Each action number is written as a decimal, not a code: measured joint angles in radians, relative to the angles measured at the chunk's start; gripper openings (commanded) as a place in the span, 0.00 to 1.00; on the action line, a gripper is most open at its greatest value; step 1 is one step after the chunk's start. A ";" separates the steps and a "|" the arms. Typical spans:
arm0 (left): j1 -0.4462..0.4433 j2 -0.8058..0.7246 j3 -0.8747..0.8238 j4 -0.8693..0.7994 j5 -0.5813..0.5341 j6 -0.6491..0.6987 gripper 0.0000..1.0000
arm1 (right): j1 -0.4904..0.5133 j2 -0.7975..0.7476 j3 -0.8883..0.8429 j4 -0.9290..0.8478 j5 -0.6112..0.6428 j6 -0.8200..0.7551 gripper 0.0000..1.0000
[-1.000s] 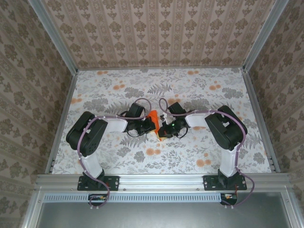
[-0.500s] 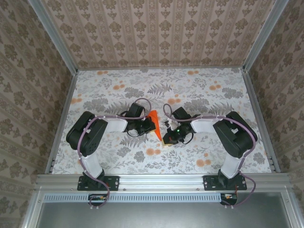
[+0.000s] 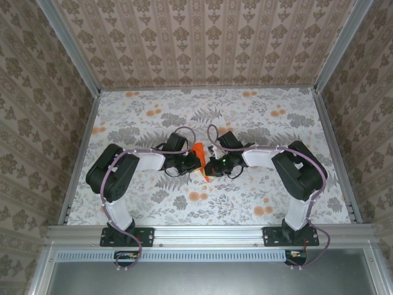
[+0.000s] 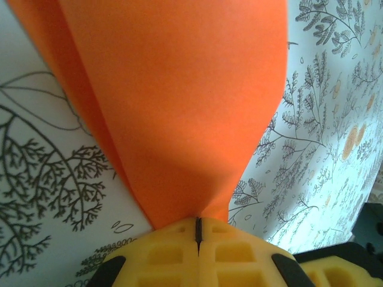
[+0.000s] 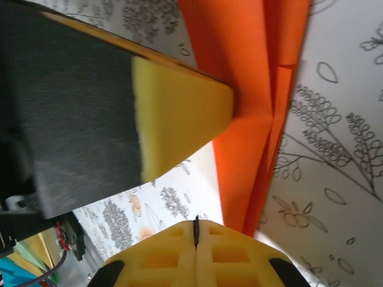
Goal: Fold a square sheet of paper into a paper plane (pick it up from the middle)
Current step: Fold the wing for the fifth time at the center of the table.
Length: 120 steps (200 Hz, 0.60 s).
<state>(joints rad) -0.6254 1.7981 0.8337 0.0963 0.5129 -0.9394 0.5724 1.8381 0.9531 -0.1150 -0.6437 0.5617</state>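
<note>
On the flowered table [image 3: 147, 117], near its middle, the square sheet of paper [image 3: 199, 153], folded narrow, lies on the surface. Left jaws are clamped on its middle; right jaws are pressed together just beside its creased edge.

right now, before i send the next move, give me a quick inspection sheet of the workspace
surface: table covered in a grey fern and pale orange flower print, lying flat
job's things: orange paper, folded with creases showing, between the two grippers
clutter: nothing seen
grippers: left gripper shut on the orange paper; right gripper shut, the paper's edge beside its tips, grip on it unclear
cables: purple cables loop above both wrists and run along the arms
surroundings: patterned walls on three sides, metal rail at the near edge
</note>
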 measured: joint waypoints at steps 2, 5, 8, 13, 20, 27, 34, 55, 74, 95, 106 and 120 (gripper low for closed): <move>0.000 0.000 0.001 0.000 0.000 0.001 0.00 | 0.000 0.003 0.000 0.000 0.002 0.000 0.00; -0.002 0.000 0.002 0.000 0.000 0.002 0.00 | 0.000 0.007 0.000 0.000 0.004 0.000 0.00; -0.002 0.000 0.004 -0.002 0.000 0.005 0.01 | 0.000 0.011 0.000 0.000 0.006 0.000 0.00; -0.003 0.000 0.007 -0.004 0.000 0.010 0.02 | 0.000 0.016 0.000 -0.001 0.010 -0.001 0.00; -0.003 0.000 0.010 -0.006 0.000 0.019 0.04 | 0.000 0.025 0.001 -0.004 0.016 -0.003 0.00; -0.003 0.000 0.015 -0.009 0.002 0.029 0.06 | 0.000 0.034 0.003 -0.008 0.020 -0.006 0.00; -0.003 0.000 0.024 -0.017 0.004 0.043 0.09 | 0.000 0.039 0.008 -0.013 0.019 -0.010 0.00; -0.002 -0.006 0.047 -0.037 0.003 0.100 0.14 | 0.001 0.041 0.023 -0.035 0.031 -0.029 0.00; 0.001 -0.028 0.058 -0.056 0.003 0.162 0.17 | 0.002 0.042 0.031 -0.050 0.037 -0.047 0.00; 0.006 -0.051 0.058 -0.063 0.003 0.232 0.17 | 0.002 0.042 0.034 -0.063 0.039 -0.066 0.00; 0.009 -0.055 0.058 -0.063 0.003 0.267 0.17 | 0.002 0.042 0.037 -0.070 0.039 -0.072 0.00; 0.012 -0.055 0.058 -0.063 0.004 0.303 0.17 | 0.002 0.042 0.040 -0.077 0.039 -0.081 0.00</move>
<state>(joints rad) -0.6132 1.7435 0.8921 0.0334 0.5167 -0.6361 0.5743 1.8805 0.9928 -0.1921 -0.6052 0.4805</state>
